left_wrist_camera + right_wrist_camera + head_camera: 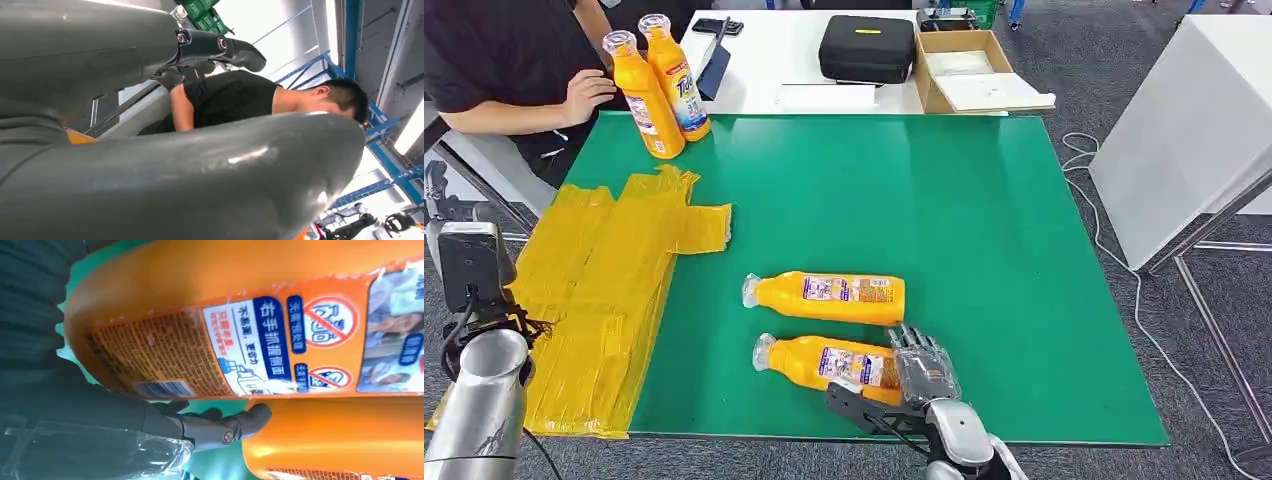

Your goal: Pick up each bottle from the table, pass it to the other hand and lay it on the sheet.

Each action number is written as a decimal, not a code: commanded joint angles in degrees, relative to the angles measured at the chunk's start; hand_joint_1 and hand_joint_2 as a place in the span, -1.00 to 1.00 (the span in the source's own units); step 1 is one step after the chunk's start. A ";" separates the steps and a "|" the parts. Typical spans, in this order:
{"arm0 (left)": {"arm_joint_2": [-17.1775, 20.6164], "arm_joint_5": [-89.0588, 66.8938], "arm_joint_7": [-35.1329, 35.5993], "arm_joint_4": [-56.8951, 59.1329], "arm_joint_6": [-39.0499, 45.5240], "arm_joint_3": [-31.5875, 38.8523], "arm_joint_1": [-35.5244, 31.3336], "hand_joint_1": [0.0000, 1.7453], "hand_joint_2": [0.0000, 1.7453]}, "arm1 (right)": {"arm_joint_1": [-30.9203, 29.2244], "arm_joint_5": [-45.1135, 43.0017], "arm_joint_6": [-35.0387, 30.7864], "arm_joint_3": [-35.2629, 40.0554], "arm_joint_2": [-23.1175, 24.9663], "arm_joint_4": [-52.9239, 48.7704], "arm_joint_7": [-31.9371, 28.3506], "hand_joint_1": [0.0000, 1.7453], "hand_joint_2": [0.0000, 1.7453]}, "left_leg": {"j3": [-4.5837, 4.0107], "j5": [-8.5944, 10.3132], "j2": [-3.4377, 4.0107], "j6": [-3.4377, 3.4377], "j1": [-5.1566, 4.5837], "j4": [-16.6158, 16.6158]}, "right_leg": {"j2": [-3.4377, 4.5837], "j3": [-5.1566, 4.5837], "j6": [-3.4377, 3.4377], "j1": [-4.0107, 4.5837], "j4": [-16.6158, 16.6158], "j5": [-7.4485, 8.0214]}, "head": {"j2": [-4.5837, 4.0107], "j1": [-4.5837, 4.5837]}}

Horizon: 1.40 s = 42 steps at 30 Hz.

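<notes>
At the near edge of the green-topped bench (984,250), around six o'clock in the head view, the right hand (921,375) rests against the base end of the nearer orange plastic bottle (829,363), which lies on its side with its clear-wrapped cap pointing toward nine o'clock. The dark fingers (916,345) reach over the bottle's far side while the thick grey thumb (859,405) lies along its near side, so the bottle's base sits between them; in the right wrist view one finger (220,427) pokes into the gap between this bottle (240,320) and its neighbour (340,440), but I cannot tell whether the grasp has actually closed. Just beyond, the second orange plastic bottle (829,296) lies parallel, cap also toward nine o'clock, near the first. At eight o'clock the left arm (479,400) rises beside the bench; in the left wrist view the left hand (150,125) has its fingers (220,47) apart and holds nothing. The crinkled yellow plastic sheet (594,290) spreads across the bench's nine o'clock side. Farther off, at eleven o'clock, two upright orange bottles (662,85) stand touching each other, near a person's hand (589,95). Beyond, a white table (764,60) carries a black zip case (867,47) and an open cardboard box (969,70).
</notes>
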 commanded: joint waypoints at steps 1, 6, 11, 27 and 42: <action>-2.42 -0.37 0.09 1.95 -0.31 0.10 -1.79 -1.00 -1.00 | -5.53 0.12 1.26 -2.52 3.03 9.58 -1.65 0.98 1.00 | 0.18 0.00 -0.05 -0.04 -0.04 -0.05 | -0.09 0.20 0.04 -0.04 -0.05 -0.02 | 0.00 0.02; -2.36 -0.37 0.09 2.10 -0.33 0.04 -1.90 -1.00 -1.00 | -5.63 0.03 1.29 -2.49 3.08 9.86 -1.90 0.98 1.00 | 0.23 -0.02 -0.11 -0.06 -0.04 -0.04 | -0.15 0.26 0.05 -0.04 -0.06 -0.05 | 0.00 0.02; -2.38 -0.01 0.10 2.16 -0.38 0.31 -1.95 -1.00 -1.00 | -5.52 -0.32 1.05 -2.60 2.84 10.25 -2.37 1.00 1.00 | 0.15 0.01 -0.07 -0.04 -0.02 -0.04 | -0.09 0.15 0.02 -0.02 -0.05 -0.02 | 0.00 0.02; -2.97 2.03 0.20 3.85 -1.79 -1.08 -3.43 -1.00 -1.00 | -3.38 -5.59 1.42 -4.52 2.11 8.10 -5.10 1.00 1.00 | 0.27 0.02 -0.15 -0.03 -0.04 -0.06 | -0.18 0.26 0.03 -0.03 -0.07 -0.04 | 0.00 0.02; -1.11 24.06 2.11 0.81 -12.35 -2.77 1.36 -1.00 -1.00 | -14.52 -39.07 1.31 -4.32 -9.30 -21.82 -5.10 1.00 1.00 | -0.02 -0.03 0.05 -0.02 -0.13 0.16 | 0.03 -0.04 0.08 -0.14 0.16 -0.05 | 0.00 0.02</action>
